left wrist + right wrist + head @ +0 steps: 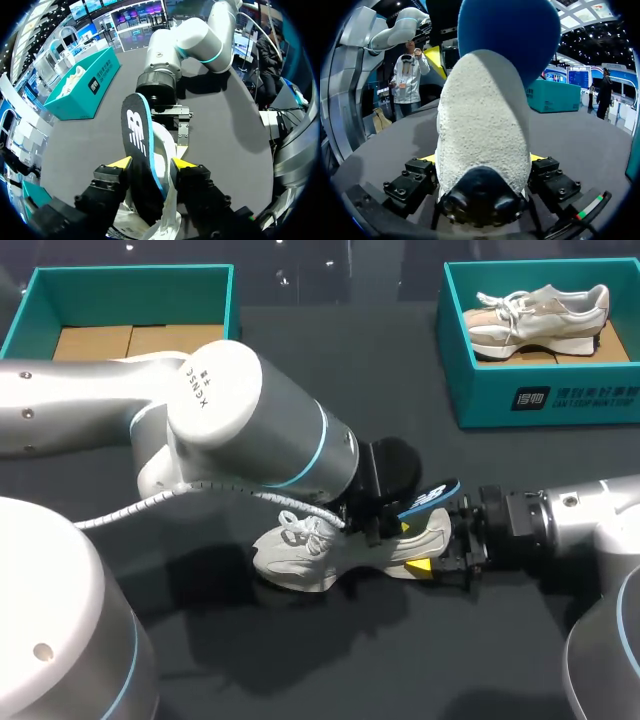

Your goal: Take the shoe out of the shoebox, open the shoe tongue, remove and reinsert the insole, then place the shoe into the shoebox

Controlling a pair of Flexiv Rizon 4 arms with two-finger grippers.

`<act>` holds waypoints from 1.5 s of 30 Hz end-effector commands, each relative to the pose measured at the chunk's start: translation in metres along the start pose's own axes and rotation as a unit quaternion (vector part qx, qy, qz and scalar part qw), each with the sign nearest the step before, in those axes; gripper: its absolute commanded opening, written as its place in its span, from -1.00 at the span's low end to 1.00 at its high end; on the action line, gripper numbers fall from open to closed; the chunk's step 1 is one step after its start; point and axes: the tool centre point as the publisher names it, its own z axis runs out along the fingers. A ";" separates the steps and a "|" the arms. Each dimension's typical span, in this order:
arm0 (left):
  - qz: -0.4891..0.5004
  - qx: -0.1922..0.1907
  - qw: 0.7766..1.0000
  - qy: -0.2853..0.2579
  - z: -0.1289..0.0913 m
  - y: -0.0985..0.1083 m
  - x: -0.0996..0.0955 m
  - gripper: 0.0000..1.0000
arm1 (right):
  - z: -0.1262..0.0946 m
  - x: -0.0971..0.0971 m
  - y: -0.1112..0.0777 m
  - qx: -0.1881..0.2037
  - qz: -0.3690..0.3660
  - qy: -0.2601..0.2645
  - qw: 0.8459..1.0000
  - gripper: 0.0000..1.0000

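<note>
**Insole partway out, heel clamped**

Your left gripper [152,162] is pinching the insole [134,131], which is sticking up out of the shoe [305,555] at mid-table. Your right gripper [482,162] is clamping its heel. You're risking a buckle: an off-axis pull could jam the insole or tug the shoe loose.

The dark bench [300,660] carries a pale shoe [300,555] sole down, its heel between the right arm's fingers [418,565] and its toe pointing away from them. Two teal shoeboxes stand on the bench well apart from those fingers, along the far edge. The left shoebox [130,280] lies out beyond the toe, and the right shoebox [480,400] lies off to the side of the fingers.
</note>
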 end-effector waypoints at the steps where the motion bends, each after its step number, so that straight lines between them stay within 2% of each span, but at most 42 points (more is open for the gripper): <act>1: -0.002 0.009 1.000 -0.009 0.011 0.001 0.003 -0.05 | 0.000 0.002 0.002 0.003 0.000 0.000 1.000 -1.00; 7: -0.010 0.010 1.000 -0.022 0.020 0.002 0.001 -0.15 | 0.000 0.002 0.002 0.003 0.000 0.000 1.000 -1.00; 18: -0.027 0.001 0.999 -0.030 0.032 0.003 -0.011 -0.15 | 0.000 0.002 0.002 0.003 0.000 0.000 1.000 -1.00; 22: -0.031 -0.002 0.999 -0.030 0.035 0.003 -0.014 -0.40 | 0.000 0.002 0.002 0.003 0.000 0.000 1.000 -1.00; 24: -0.034 -0.002 0.999 -0.029 0.035 0.004 -0.014 -0.65 | 0.000 0.002 0.002 0.003 0.000 0.000 1.000 -1.00; 25: -0.036 0.000 0.999 -0.027 0.033 0.003 -0.016 -1.00 | 0.000 0.002 0.002 0.003 0.000 0.000 1.000 -1.00; 31: -0.044 0.015 0.999 -0.026 0.025 -0.002 -0.021 -1.00 | 0.000 0.002 0.002 0.003 0.000 0.000 1.000 -1.00; 41: -0.055 0.036 0.997 -0.034 0.023 -0.018 -0.027 -1.00 | 0.000 0.002 0.002 0.003 0.000 0.000 1.000 -1.00; 43: -0.056 0.037 0.997 -0.034 0.025 -0.017 -0.025 -0.81 | 0.000 0.002 0.002 0.003 0.000 0.000 1.000 -1.00; 45: -0.056 0.040 0.997 -0.035 0.027 -0.016 -0.024 -0.53 | 0.000 0.002 0.002 0.003 0.000 0.000 1.000 -1.00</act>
